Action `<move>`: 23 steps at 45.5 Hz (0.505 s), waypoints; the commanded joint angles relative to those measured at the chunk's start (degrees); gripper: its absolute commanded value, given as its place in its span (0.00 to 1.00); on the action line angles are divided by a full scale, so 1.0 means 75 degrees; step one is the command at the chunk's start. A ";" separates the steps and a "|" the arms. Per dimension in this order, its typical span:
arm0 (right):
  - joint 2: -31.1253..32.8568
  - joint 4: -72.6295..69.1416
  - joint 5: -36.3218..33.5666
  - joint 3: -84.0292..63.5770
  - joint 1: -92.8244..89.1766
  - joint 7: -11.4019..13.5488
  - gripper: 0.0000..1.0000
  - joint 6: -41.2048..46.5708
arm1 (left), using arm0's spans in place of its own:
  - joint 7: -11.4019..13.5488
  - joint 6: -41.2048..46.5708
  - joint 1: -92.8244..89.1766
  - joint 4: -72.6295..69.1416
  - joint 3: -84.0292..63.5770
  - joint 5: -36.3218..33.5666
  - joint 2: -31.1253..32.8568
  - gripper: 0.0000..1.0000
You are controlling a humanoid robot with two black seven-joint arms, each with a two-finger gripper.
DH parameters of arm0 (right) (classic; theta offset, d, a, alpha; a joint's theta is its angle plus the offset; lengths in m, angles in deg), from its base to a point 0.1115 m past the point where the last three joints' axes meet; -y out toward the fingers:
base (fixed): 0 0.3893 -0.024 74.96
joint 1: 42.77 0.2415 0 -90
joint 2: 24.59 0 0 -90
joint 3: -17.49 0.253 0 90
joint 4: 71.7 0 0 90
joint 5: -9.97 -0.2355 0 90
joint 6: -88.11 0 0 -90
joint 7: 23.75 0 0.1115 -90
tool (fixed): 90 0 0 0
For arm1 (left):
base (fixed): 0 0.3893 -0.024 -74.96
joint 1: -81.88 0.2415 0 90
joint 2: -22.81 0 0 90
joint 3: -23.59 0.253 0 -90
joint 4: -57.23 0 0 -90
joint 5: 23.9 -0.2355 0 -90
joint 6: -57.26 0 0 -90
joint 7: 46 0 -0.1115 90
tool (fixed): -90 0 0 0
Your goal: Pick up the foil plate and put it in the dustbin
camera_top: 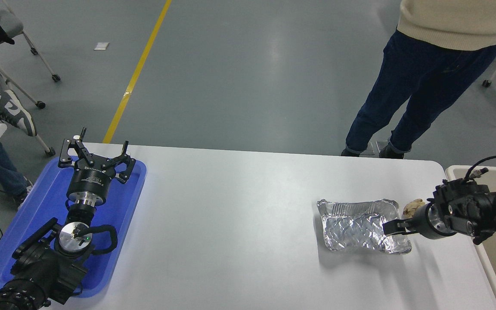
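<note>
The foil plate (360,226) is a shiny, wrinkled silver tray lying flat on the white table at the right. My right gripper (391,227) comes in from the right edge, low over the plate's right end; its tip lies over the rim there. The view does not show whether it grips the plate. The dustbin (458,171) is beige with a cream rim and stands off the table's right edge, partly behind my right arm. My left gripper (101,148) is parked open over the blue tray at the left.
A small tan paper ball (412,207) lies just behind the right gripper, next to the plate's far right corner. A flat blue tray (127,206) sits at the left. A person in dark jeans (407,86) stands at the far right side of the table.
</note>
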 commanded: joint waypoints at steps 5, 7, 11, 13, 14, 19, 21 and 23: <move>-0.0054 0.0313 0.0086 0.0609 -0.0282 0.0324 0.57 -0.0127 | -0.0002 0.0000 -0.0012 0.0000 0.0000 -0.0001 -0.0002 1.00; -0.0054 0.0325 0.0133 0.0632 -0.0294 0.0324 0.42 -0.0139 | -0.0002 0.0000 0.0000 0.0000 0.0000 -0.0001 -0.0002 1.00; -0.0054 0.0325 0.0250 0.0632 -0.0294 0.0313 0.21 -0.0150 | -0.0002 0.0000 -0.0012 0.0000 0.0000 -0.0001 -0.0001 1.00; -0.0054 0.0325 0.0297 0.0644 -0.0294 0.0301 0.18 -0.0150 | -0.0002 0.0000 -0.0012 0.0000 0.0000 -0.0001 -0.0001 1.00; -0.0054 0.0325 0.0297 0.0644 -0.0294 0.0278 0.13 -0.0150 | -0.0002 0.0000 -0.0012 0.0000 0.0000 -0.0001 -0.0002 1.00; -0.0054 0.0302 0.0320 0.0761 -0.0294 0.0231 0.00 -0.0150 | -0.0002 0.0000 -0.0012 0.0000 0.0000 -0.0001 -0.0002 1.00; -0.0054 0.0302 0.0320 0.0808 -0.0294 0.0231 0.00 -0.0139 | -0.0002 0.0000 -0.0012 0.0000 0.0000 -0.0001 -0.0002 1.00; -0.0054 0.0290 0.0320 0.0855 -0.0282 0.0231 0.00 -0.0127 | -0.0002 0.0000 -0.0012 0.0000 0.0000 -0.0001 -0.0002 1.00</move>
